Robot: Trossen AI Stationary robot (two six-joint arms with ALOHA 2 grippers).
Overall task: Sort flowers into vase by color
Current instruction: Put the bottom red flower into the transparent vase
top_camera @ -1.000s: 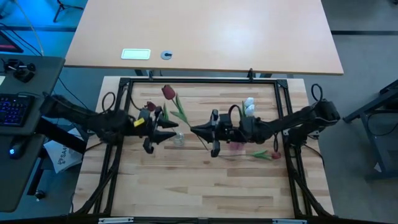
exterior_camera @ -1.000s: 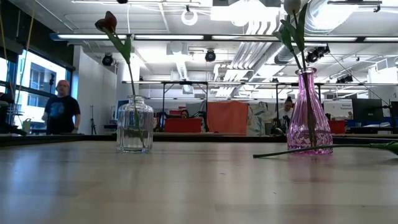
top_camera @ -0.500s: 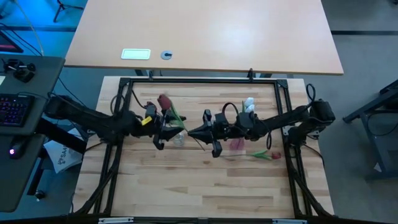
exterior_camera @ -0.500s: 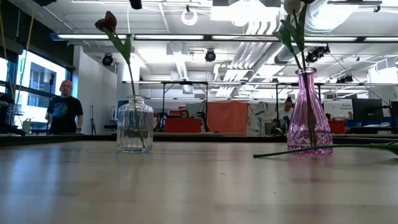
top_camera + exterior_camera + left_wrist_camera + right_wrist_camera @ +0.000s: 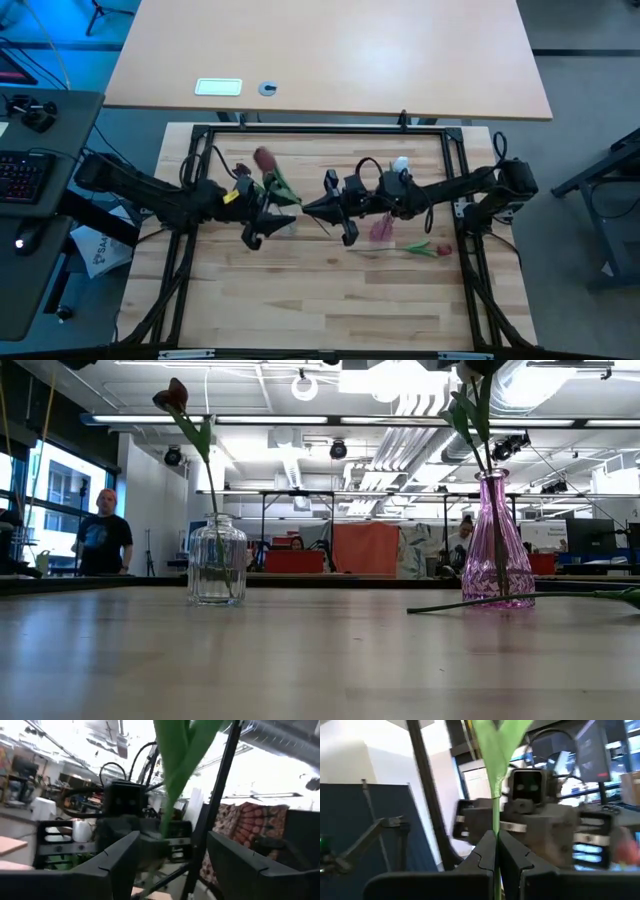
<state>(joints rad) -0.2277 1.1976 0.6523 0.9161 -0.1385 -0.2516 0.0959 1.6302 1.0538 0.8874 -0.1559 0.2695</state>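
Hardly any text, label, brand or number can be read here — anywhere in these views.

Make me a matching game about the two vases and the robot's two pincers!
Things:
1. clear vase
2. pink vase
3. left pincer
4. right pincer

Clues:
A. shut on a green stem
B. a loose flower lies on the table beside it
C. open
D. a dark red flower stands in it

Pairs: 1-D, 2-B, 3-C, 4-A
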